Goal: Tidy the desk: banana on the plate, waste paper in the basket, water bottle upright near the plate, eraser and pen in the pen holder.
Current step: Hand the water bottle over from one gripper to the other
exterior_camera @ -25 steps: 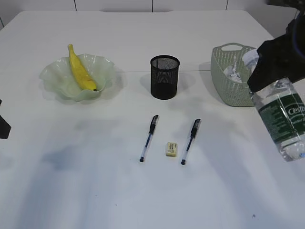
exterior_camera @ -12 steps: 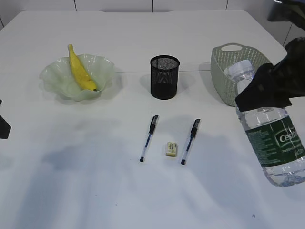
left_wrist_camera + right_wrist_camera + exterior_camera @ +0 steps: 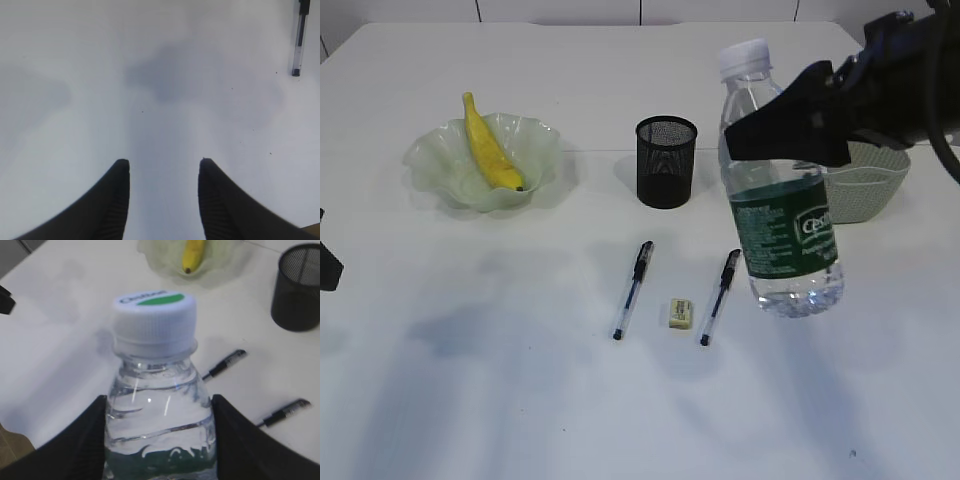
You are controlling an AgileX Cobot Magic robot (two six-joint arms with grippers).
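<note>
The banana [image 3: 488, 148] already lies in the plate [image 3: 435, 160], at about ten o'clock on the desk [image 3: 470, 380]. The basket [image 3: 868, 190] sits at two o'clock, mostly hidden behind the right arm, so whether the paper is inside cannot be told from these views. The holder [image 3: 666, 162] stands at twelve o'clock and looks empty through its mesh, as far as can be judged. Two pens, the left pen [image 3: 632, 289] and the right pen [image 3: 720, 296], lie flat near the centre with the eraser [image 3: 681, 313] between them, close to the right pen. So the fruit step appears done, while the pens, the eraser and the bottle are still to be settled.

The right gripper [image 3: 159, 440] pinches the bottle [image 3: 778, 200] at its shoulder, a finger on each side just below the neck, as the right wrist view shows. The bottle hangs upright in the air, white cap up, in front of the basket and just right of the right pen, well apart from the plate. It likely needs carrying toward the desk's centre before being set down.

The left gripper [image 3: 162, 200] hovers over bare desk at about eight o'clock, its fingers spread and holding nothing, with the left pen at the view's far corner.
</note>
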